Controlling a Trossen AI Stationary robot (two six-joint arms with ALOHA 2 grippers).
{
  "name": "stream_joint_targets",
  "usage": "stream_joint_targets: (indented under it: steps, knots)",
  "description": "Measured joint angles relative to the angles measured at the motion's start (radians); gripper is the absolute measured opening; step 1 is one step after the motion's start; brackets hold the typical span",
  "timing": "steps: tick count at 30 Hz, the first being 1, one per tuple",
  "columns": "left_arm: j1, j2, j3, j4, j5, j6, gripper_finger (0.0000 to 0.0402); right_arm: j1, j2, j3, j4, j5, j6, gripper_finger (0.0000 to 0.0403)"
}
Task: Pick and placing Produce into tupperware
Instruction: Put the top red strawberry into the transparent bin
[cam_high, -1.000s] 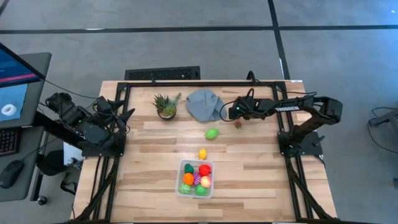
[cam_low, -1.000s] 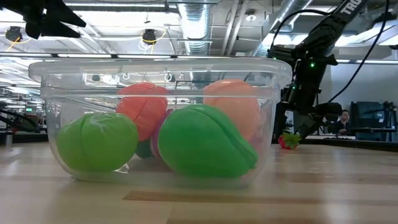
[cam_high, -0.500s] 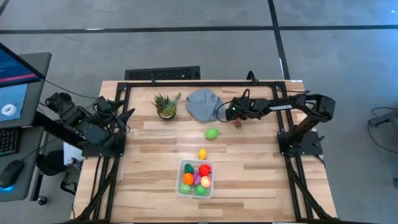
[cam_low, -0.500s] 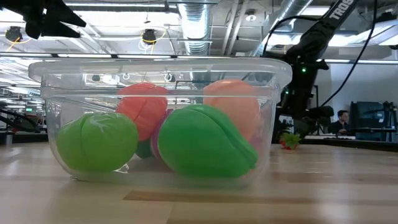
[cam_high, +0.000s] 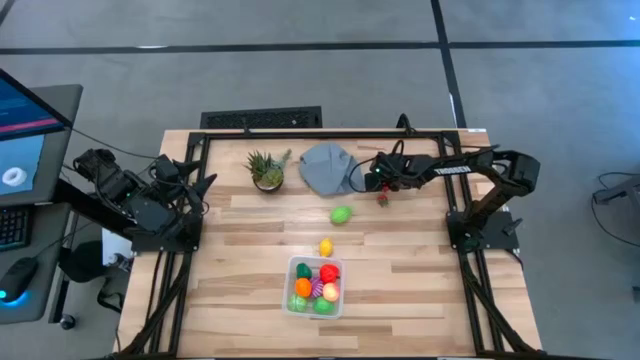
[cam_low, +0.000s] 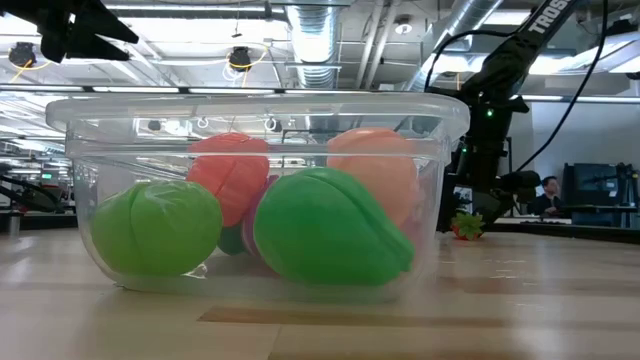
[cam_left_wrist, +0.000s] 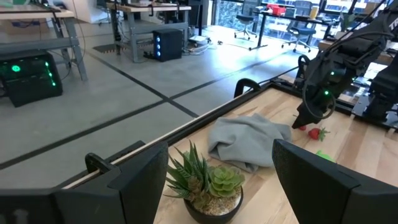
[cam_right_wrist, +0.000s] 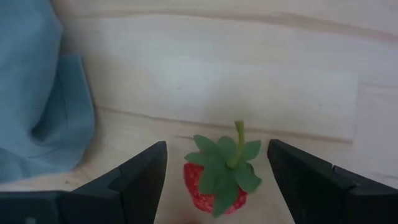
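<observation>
Straddling the strawberry (cam_right_wrist: 219, 176), right end effector (cam_right_wrist: 217, 180) gapes, stem pointing away.

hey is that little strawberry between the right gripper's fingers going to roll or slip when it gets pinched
Probably a little. The strawberry looks small, rounded and dimpled with seeds, so it may squirt sideways on the bare table. Its leafy cap should limit rolling. The open right gripper straddles it, which likely helps centre it.
</observation>
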Motion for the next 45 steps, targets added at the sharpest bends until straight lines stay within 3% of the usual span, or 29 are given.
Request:
stream_joint_targets:
  steps: [14,28,38,45]
  knots:
    - [0.000,0.000,0.000,0.000,-0.002,-0.001,0.0279,0.000,0.000,0.000,-0.026,-0.005,0.000,0.0257]
    - [0.000,0.000,0.000,0.000,-0.005,-0.002,0.0279,0.029,-0.001,-0.002,-0.033,-0.006,0.001,0.0168]
    - [0.000,0.000,0.000,0.001,-0.004,-0.002,0.0279,0.046,-0.001,-0.002,-0.033,-0.013,0.026,0.0179]
    - [0.000,0.000,0.000,0.004,-0.004,-0.003,0.0279,0.048,0.002,0.036,-0.074,-0.047,-0.003,0.0157]
